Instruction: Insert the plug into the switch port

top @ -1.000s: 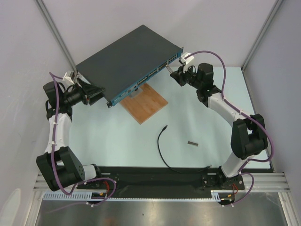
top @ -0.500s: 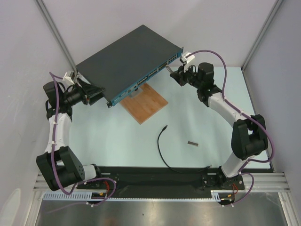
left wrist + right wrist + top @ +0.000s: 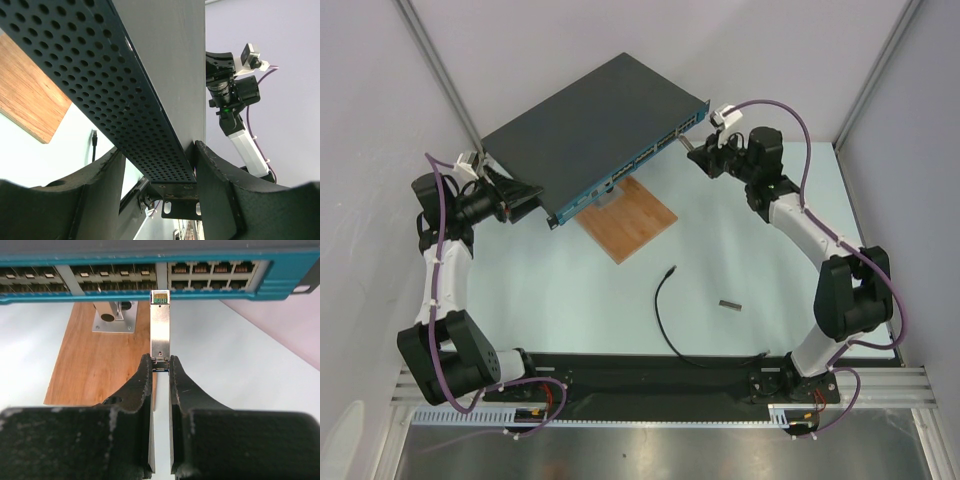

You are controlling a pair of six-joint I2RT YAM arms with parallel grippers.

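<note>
left gripper [image 3: 159, 150] clamps the 8 o'clock end of the switch [image 3: 590, 120], one finger on the underside and the other on the flat top face, with the wide dark-grey box wedged between them

the box sits tilted at 11 o'clock on the pale table [image 3: 570, 300], its teal front strip facing 5 o'clock, over a metal stand [image 3: 112, 317] fixed to a wooden board [image 3: 630, 220]

at the 3 o'clock end of the strip, the right gripper [image 3: 160, 360] has its fingers pressed on the rear of a silver metal module [image 3: 160, 325], held lengthwise toward the sockets; the module's tip overlaps the strip's lower edge, in the gap between two banks of sockets, and whether it touches cannot be told

the nearest switch port [image 3: 179, 269] lies at 1 o'clock of that tip

the plug [image 3: 670, 270] lies loose on the table near the middle, at 5 o'clock of the board and well apart from both grippers; its thin black cable [image 3: 660, 310] curves toward 6 o'clock and runs along the arms' base rail

a short grey metal piece [image 3: 728, 302] rests on the table at 4 o'clock of the plug
</note>
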